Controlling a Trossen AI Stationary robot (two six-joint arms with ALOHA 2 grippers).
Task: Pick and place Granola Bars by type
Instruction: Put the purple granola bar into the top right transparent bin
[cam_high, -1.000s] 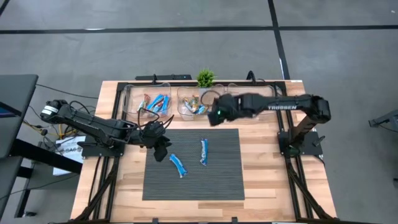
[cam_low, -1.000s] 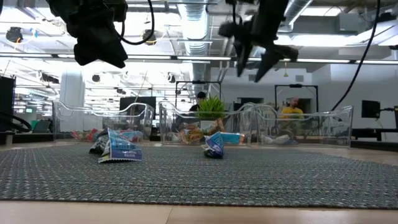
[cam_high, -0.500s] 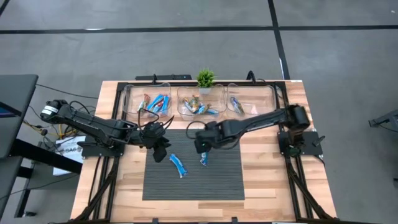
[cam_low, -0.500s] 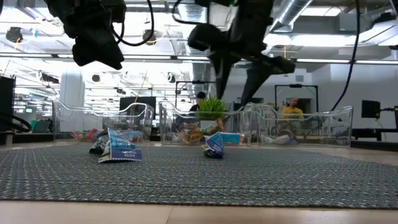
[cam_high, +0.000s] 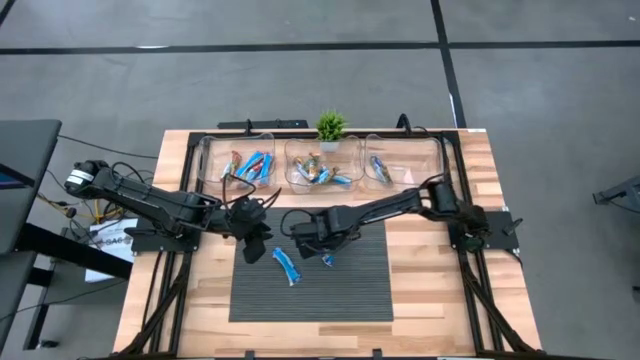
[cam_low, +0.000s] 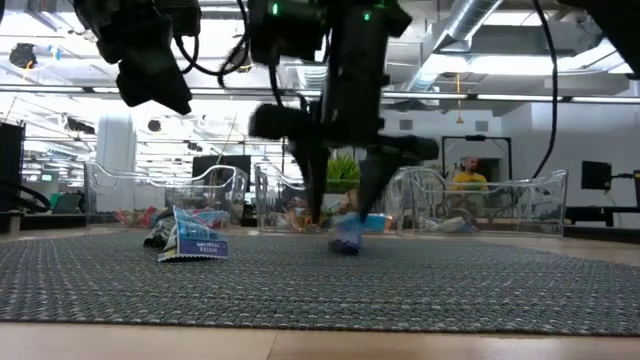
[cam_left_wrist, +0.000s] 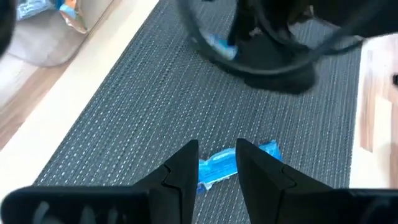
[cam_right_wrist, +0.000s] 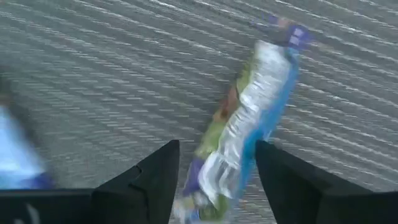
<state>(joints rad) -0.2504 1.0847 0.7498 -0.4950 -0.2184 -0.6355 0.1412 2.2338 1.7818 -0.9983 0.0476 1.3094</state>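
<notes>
The right claw (cam_high: 322, 252) hung half open low over a blue bar (cam_right_wrist: 249, 130) near the table's middle, probably to grab it. The left claw (cam_left_wrist: 216, 163), open narrowly, waited above another blue bar (cam_high: 286, 266) nearby.

Right arm is stretched way out across the table, wrist bent down, right gripper (cam_high: 322, 243) pointing at the surface with its fingers (cam_right_wrist: 155, 180) spread apart and tips low. Left arm reaches in from its own side, left gripper (cam_high: 257, 243) hanging higher up, just beside the right one, fingers (cam_left_wrist: 183, 171) slightly parted, nothing between them.
</notes>
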